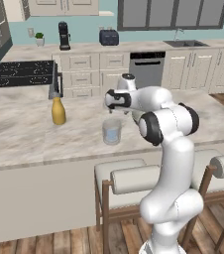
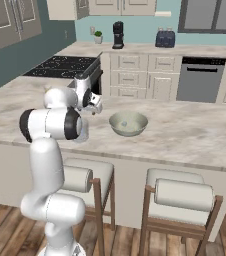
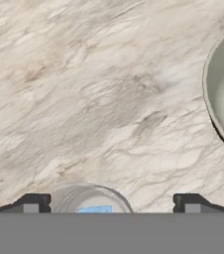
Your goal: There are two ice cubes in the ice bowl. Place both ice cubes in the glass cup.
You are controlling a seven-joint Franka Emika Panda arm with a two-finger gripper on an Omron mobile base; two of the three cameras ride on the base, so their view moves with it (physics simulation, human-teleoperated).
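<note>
Hand view: glass cup [image 3: 91, 198] with pale-blue ice cube [image 3: 95, 209] between wide-spread, empty fingers [image 3: 30, 204].

Glass cup, ice bowl and ice cubes on the marble counter

The clear glass cup [image 1: 112, 131] stands upright at centre of the left base view, a pale-blue ice cube [image 3: 94, 210] inside it at the hand view's bottom. The grey-beige ice bowl [image 2: 128, 123] sits mid-frame in the right base view, a small pale cube [image 2: 125, 123] in it.
</note>
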